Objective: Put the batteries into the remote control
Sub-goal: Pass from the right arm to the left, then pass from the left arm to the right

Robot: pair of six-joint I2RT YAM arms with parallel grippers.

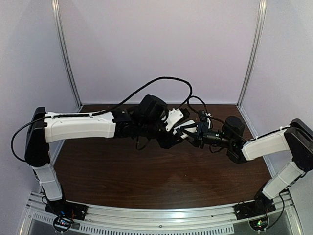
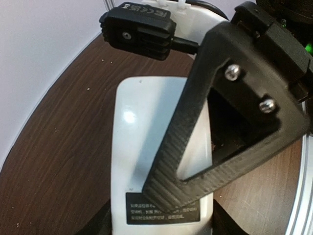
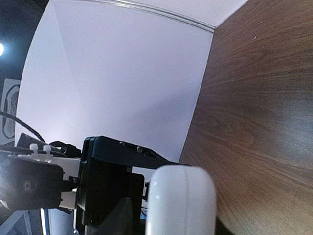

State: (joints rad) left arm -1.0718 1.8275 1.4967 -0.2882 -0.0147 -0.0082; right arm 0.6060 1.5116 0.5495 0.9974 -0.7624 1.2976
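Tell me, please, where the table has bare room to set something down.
The near table between left arm and right arm is bare; farther back it is crowded, where both meet at the remote control.

both arms wear white shells between black joints: left arm (image 1: 73, 126) at nine o'clock, right arm (image 1: 264, 146) at four. a black cable (image 1: 161, 78) loops at twelve. a ribbed black finger (image 2: 178, 147) carries two silver screws (image 2: 234, 72).
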